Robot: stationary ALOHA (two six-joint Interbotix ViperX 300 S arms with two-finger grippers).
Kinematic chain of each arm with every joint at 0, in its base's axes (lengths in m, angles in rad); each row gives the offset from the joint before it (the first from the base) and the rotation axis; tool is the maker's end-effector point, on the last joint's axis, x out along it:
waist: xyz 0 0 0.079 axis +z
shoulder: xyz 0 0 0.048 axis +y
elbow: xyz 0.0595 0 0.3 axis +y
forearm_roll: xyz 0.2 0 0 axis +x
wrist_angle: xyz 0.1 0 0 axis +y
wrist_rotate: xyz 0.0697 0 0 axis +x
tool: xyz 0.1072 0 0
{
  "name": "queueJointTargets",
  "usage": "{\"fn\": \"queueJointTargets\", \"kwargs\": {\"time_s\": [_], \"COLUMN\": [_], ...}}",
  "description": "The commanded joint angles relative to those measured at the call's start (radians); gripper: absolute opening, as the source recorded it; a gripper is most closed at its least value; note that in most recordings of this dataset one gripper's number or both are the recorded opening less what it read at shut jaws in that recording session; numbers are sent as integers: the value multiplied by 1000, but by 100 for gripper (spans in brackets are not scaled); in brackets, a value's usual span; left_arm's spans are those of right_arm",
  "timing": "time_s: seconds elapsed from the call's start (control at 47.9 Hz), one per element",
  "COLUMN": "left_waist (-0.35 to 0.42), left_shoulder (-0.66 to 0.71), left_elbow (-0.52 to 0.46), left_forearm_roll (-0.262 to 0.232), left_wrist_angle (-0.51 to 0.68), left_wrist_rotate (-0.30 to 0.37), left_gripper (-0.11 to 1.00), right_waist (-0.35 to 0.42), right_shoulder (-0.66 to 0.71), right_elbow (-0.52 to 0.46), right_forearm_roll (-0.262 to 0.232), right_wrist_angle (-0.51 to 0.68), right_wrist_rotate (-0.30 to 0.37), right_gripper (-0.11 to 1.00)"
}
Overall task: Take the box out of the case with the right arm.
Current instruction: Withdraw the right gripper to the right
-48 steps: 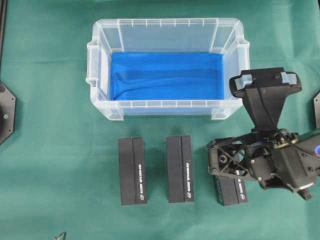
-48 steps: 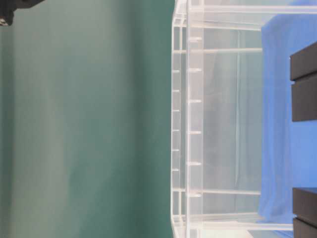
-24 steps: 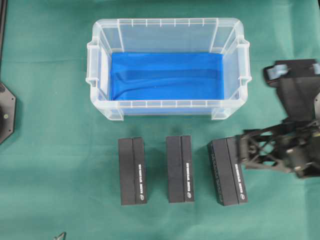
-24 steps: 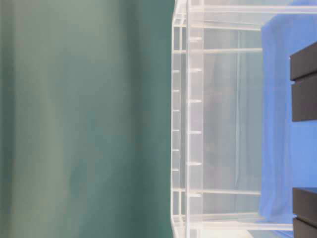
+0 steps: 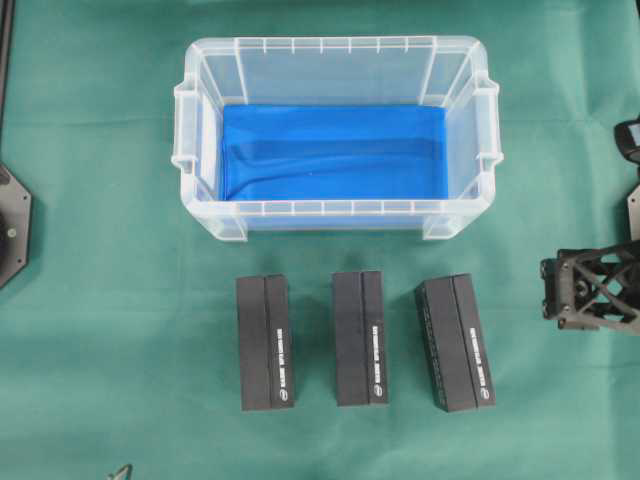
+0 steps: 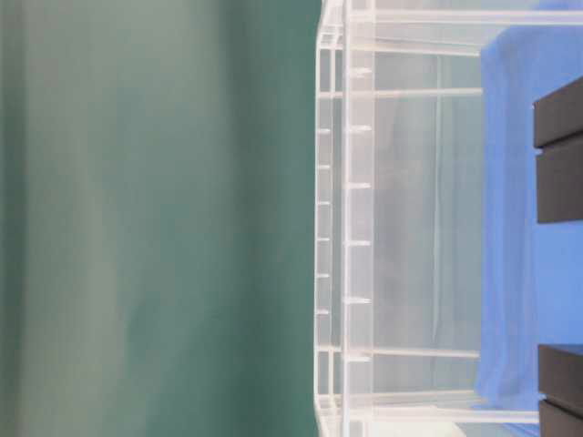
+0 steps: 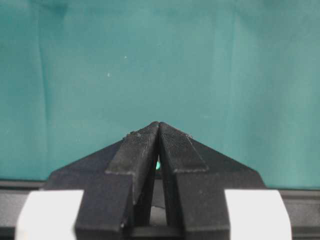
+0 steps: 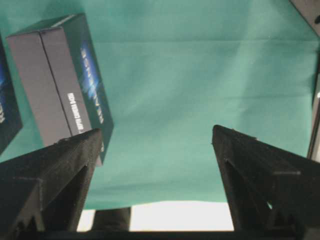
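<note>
Apparently the case [image 5: 483, 120] held no box, and three boxes [image 5: 360, 337] lay on the cloth beside it. The right gripper [image 8: 157, 145] stood wide open and empty; I judged that backing clear without brushing the nearest box [image 5: 456, 342] was what mattered.

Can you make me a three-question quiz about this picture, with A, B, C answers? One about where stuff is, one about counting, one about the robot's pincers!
1. Where are the black boxes?
A. Inside the clear tub
B. On the green cloth in front of the tub
C. Stacked on top of each other

2. How many black boxes lie in the row?
A. Two
B. Three
C. Five

3. How is the right pincer?
A. Open and holding nothing
C. Shut on a box
B. Shut on the tub

Answers: 1 B, the clear tub shows only its blue lining. 2 B, three lie side by side. 3 A, the right wrist view shows its fingers wide apart over bare cloth.
</note>
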Motion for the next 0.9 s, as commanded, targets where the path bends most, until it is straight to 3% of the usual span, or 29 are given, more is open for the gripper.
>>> {"fn": "queueJointTargets", "kwargs": {"time_s": [0.0, 0.167, 0.522, 0.876], "left_waist": [3, 3, 3, 3], "left_shoulder": [5, 5, 5, 5], "left_elbow": [-25, -25, -23, -25], "left_forearm_roll": [5, 5, 3, 3], "left_wrist_angle": [-5, -5, -5, -6], "left_wrist_rotate": [2, 0, 0, 0], "left_gripper": [0, 0, 0, 0], "right_waist": [-34, -140, -443, -652], "right_shoulder": [-20, -34, -84, -106], "right_elbow": [-6, 8, 44, 55], "right_forearm_roll": [-15, -20, -21, -21], "right_wrist_angle": [5, 5, 0, -3], "right_wrist_rotate": [-26, -170, -517, -747], "right_gripper": [85, 85, 85, 85]}}
